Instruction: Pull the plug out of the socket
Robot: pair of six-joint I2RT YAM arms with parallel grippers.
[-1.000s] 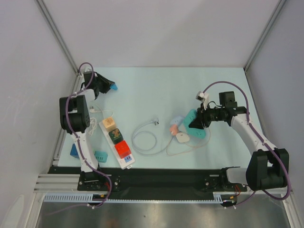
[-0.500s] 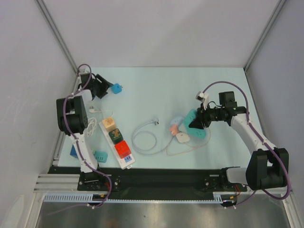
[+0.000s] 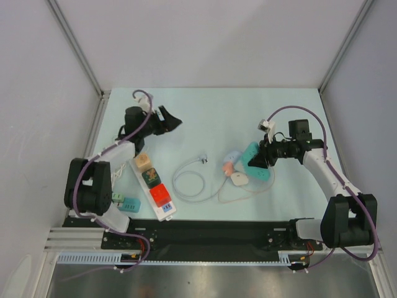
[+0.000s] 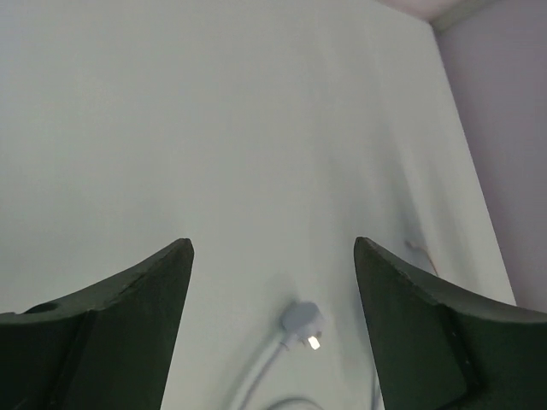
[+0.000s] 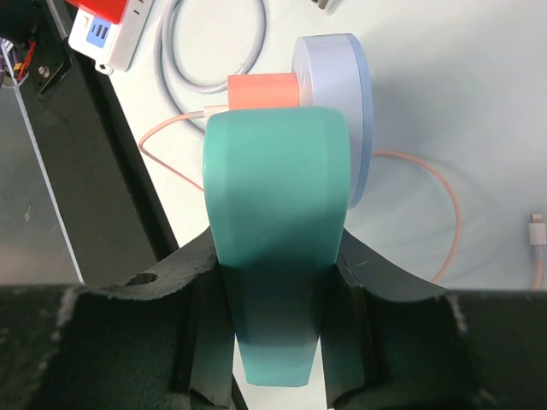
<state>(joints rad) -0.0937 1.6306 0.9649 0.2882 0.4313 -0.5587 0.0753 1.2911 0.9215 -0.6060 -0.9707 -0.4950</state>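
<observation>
My right gripper (image 5: 273, 246) is shut on a teal socket block (image 5: 273, 196), which is held well above the table right of centre (image 3: 253, 156). An orange plug (image 5: 262, 90) with a pink cable sits at the block's far end, against a pale blue round adapter (image 5: 346, 102). My left gripper (image 3: 173, 120) hangs open and empty over the back left of the table. In the left wrist view its fingers (image 4: 128, 316) frame a white plug (image 4: 301, 322) lying on the table. That white plug (image 3: 201, 159) ends a coiled white cable.
A white power strip (image 3: 166, 211) lies at the front left with a beige (image 3: 143, 162), a green (image 3: 151, 177) and a red (image 3: 159, 195) plug in it. A small white adapter (image 3: 239, 180) lies by the pink cable. Teal pieces (image 3: 130, 203) sit near the left arm's base.
My left arm swung from the back left corner toward the middle and its jaws opened; the arm now hides a blue plug. The right arm barely moved.
</observation>
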